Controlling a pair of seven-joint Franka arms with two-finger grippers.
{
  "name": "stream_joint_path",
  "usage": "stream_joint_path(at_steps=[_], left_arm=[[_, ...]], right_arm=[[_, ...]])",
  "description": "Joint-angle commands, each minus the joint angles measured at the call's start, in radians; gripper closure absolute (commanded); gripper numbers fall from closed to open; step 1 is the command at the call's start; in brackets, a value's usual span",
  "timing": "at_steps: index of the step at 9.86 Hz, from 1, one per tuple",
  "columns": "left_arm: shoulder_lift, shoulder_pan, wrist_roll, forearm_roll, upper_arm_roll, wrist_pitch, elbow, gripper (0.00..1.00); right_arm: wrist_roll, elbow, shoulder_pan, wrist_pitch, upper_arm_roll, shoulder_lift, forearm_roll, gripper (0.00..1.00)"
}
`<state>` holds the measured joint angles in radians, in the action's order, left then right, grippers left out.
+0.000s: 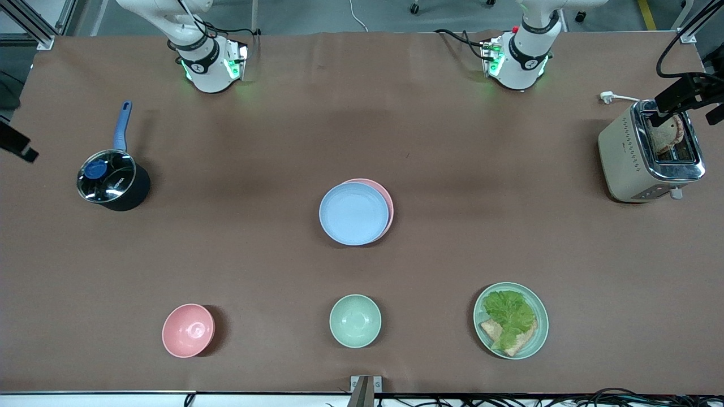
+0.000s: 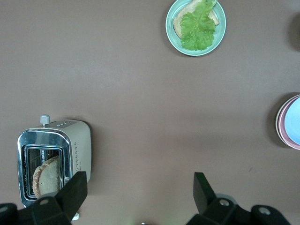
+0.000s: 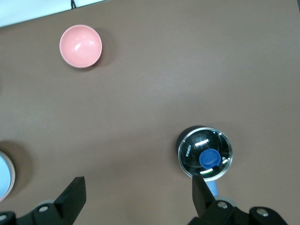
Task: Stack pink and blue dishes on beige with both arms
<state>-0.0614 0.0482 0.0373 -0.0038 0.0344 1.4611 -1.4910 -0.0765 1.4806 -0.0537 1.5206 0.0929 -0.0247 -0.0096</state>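
Blue plate (image 1: 353, 214): we see it at the table's middle, on the pink plate (image 1: 387, 199).
Left gripper (image 2: 139, 191): wide open, empty, above the toaster (image 2: 54, 161) end.
Right gripper (image 3: 139, 194): wide open, empty, near the pot (image 3: 205, 153).

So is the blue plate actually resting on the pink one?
Touching. The front view shows the blue plate lying on the pink plate, whose edge peeks out as a crescent toward the left arm's end.

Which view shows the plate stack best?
The front view: the flat round light blue plate lies whole on the pale pink plate at mid-table. The left wrist view catches only the stack's edge; the right wrist view shows a blue sliver. A beige plate's rim is visible beneath the pink one.
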Motion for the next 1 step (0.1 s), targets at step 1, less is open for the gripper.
stream_joint_path(at_steps=[1], left_arm=[[0.003, 0.004, 0.007, -0.010, 0.001, -0.008, -0.029, 0.00]], right_arm=[[0.034, -0.016, 0.011, -0.022, 0.011, 0.006, 0.022, 0.00]])
